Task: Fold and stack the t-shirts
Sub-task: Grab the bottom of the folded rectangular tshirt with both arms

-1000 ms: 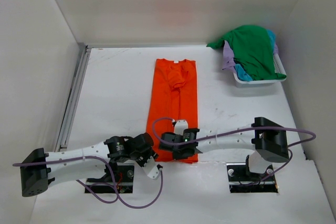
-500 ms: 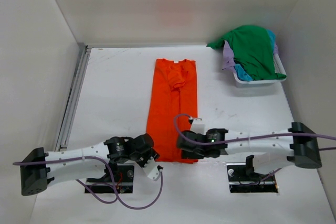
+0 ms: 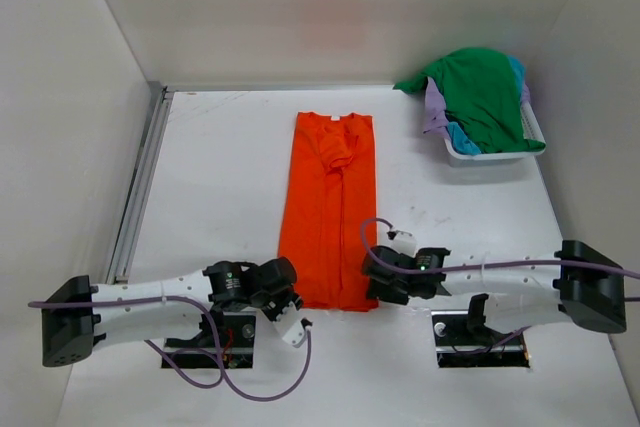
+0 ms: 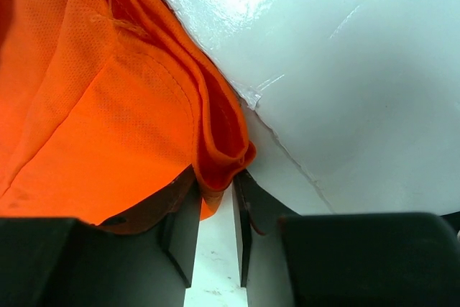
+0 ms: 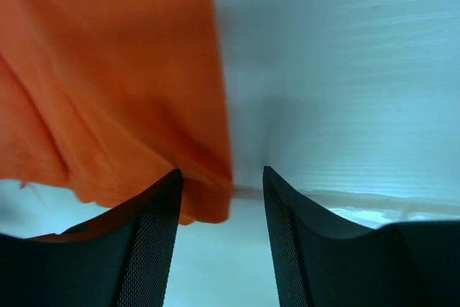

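Your bright orange cloth t-shirt (image 3: pixel 330 212) lies folded into a long narrow strip down the middle of the white table (image 3: pixel 220 177), its hem nearest the arms. It is likely light, limp and layered, apt to sag and slip apart, so take both near hem corners through every layer. The left gripper (image 4: pixel 215 192) is narrowed at the left corner, with the folded edge in its mouth; whether it truly pinches cannot be told. The right gripper (image 5: pixel 221 177) is spread wide astride the right corner. The dark green t-shirt (image 3: pixel 485 92) is heaped on the white lattice basket (image 3: pixel 490 154), far right.
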`<move>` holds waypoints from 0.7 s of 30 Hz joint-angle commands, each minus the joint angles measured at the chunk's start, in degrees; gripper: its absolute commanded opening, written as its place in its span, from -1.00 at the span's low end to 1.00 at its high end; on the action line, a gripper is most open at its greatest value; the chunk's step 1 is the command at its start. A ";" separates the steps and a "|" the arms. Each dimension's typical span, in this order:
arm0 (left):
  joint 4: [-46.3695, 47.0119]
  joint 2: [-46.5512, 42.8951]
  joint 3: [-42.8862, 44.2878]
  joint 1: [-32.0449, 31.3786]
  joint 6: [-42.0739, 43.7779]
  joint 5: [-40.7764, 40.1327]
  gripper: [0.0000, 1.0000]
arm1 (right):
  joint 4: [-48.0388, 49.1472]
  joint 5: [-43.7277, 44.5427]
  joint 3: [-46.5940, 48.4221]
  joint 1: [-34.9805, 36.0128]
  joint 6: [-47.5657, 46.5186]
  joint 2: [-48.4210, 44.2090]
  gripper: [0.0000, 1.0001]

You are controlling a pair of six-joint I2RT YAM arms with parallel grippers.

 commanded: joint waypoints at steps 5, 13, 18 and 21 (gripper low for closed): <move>1.47 0.27 2.97 0.63 -1.99 1.02 -0.69 | 14.42 -6.94 -0.75 0.10 0.95 3.39 -0.21; 1.83 0.09 5.08 3.35 -6.20 1.90 -0.85 | 14.52 -7.39 -1.10 -0.08 0.51 1.38 -0.94; 0.42 1.67 11.22 8.26 -11.99 4.62 -0.94 | 10.40 -7.12 3.11 -2.45 -3.09 -2.05 -1.00; -1.07 4.39 17.89 14.32 -14.90 8.04 -0.95 | 7.50 -7.21 6.71 -5.17 -6.69 -3.11 -1.00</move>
